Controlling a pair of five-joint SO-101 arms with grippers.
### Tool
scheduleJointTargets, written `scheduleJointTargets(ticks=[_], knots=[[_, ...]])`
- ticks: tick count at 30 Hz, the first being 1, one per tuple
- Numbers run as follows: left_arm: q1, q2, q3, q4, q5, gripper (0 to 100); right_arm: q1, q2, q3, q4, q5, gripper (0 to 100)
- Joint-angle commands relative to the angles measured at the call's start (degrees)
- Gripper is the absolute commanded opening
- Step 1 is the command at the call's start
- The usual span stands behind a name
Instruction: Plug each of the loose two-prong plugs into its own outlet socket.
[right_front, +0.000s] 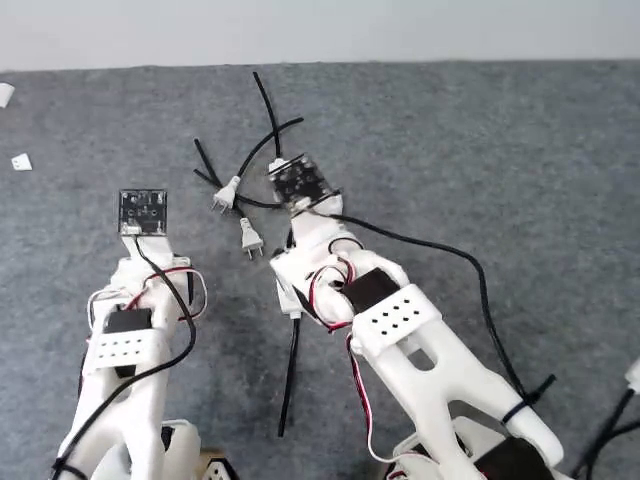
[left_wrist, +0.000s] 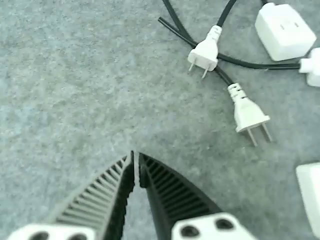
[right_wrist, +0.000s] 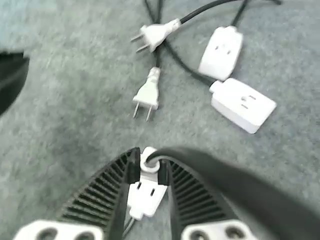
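white two-prong plug (left_wrist: 248, 114), black cord (left_wrist: 222, 77); right gripper (right_wrist: 148, 167) clamps plug (right_wrist: 145, 195)

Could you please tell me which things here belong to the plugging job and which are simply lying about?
Job: far plug; near plug; gripped plug between the right gripper's fingers; free socket; second free socket beside it.
Lying about: white scrap; second white scrap farther back.
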Motion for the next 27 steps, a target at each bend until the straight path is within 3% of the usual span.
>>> scheduleJointTargets(ticks=[1,27], knots=[[-0.62,-1.85,-0.66,-2.55,1.67,1,2.77,0.84,-0.62,-3.21,-2.02,0.9],[-2.73,-2.11,-0.75,-2.64,1.49,1,1.36,8.04,-1.23,-6.37,-3.52,0.9]])
